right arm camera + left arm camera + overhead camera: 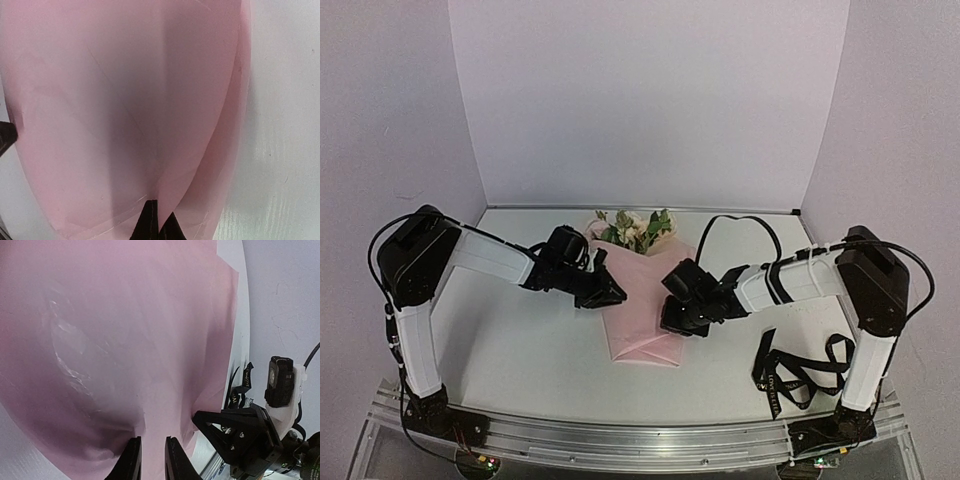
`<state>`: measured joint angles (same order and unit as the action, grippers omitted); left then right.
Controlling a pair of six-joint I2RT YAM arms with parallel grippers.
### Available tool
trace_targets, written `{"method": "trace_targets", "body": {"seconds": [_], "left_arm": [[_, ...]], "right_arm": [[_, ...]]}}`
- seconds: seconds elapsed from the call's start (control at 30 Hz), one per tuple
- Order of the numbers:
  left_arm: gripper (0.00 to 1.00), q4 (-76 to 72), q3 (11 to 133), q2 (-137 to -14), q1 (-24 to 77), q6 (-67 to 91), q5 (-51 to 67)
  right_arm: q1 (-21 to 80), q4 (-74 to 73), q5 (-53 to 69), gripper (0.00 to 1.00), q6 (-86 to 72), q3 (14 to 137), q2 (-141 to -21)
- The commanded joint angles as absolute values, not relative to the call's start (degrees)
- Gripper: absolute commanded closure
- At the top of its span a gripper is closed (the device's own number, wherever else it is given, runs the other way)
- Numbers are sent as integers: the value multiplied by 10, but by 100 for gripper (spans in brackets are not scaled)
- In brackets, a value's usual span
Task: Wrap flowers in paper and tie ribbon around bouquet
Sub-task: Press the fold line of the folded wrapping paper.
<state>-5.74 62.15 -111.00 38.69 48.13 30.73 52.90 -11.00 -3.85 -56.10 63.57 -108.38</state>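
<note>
Pink paper is seen folded over the stems of the flowers at the middle of the white table. The blooms and leaves are exposed at the far end, and the narrow end is pointed toward the arm bases. The wrap is flanked by both arms: the left gripper is set against its left edge, the right gripper against its right edge, lower down the cone. This two-sided hold is judged to be meant to keep the thin sheet from springing open while no tie is on it.

In the left wrist view the fingers are shown drawn close, with a narrow gap between them, just under the paper's edge; whether the sheet is pinched cannot be told. In the right wrist view the fingers are shown closed tip to tip. A fold of the paper is seen running straight into them, so the flap is taken to be nipped there.

The ribbon is found lying in loose black loops on the table beside the right arm's base, well apart from the wrap. The wrapping is judged nearly done, the tying not yet begun.
</note>
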Motion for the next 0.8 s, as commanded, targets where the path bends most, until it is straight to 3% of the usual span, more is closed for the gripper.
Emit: {"method": "trace_targets", "body": {"seconds": [0.0, 0.3, 0.57, 0.77], "left_arm": [[83, -83, 610, -1130, 392, 499, 323], [81, -86, 604, -1168, 395, 493, 340], [67, -67, 594, -1092, 414, 461, 353], [77, -52, 584, -1105, 453, 441, 374]], "right_arm": [[519, -122, -60, 100, -545, 632, -1053], [511, -128, -51, 100, -544, 633, -1083], [506, -130, -35, 100, -550, 632, -1101], [506, -129, -40, 100, -556, 631, -1099]]}}
